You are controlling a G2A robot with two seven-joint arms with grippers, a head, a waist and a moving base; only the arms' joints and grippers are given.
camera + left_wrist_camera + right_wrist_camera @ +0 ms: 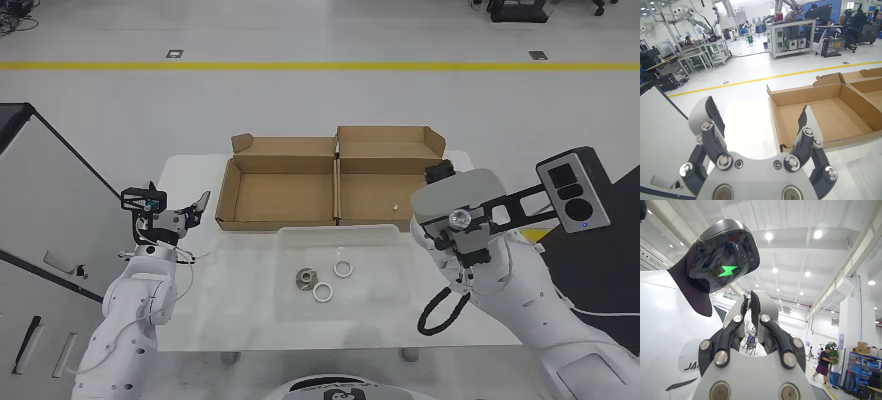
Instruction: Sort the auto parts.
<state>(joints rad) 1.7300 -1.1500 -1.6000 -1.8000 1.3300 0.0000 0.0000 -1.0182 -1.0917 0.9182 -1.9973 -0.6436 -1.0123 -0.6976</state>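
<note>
A clear tray (390, 240) in the middle of the table holds a grey flanged metal part (305, 277) and two white rings (343, 268) (323, 292). Behind it stand two open cardboard boxes side by side, the left box (277, 215) bare inside and the right box (385, 160) with one small part (397, 207) in it. My left gripper (757, 106) (190, 208) is open and holds nothing, hovering over the table just left of the left box (829, 117). My right gripper (748, 302) (458, 217) is turned upward at the right of the tray, shut on a small threaded metal part (748, 303).
The white table (230, 300) has bare surface left of the tray and in front of it. A slanted white board (60, 190) stands off the table's left side. A yellow floor line (320, 66) runs behind the boxes.
</note>
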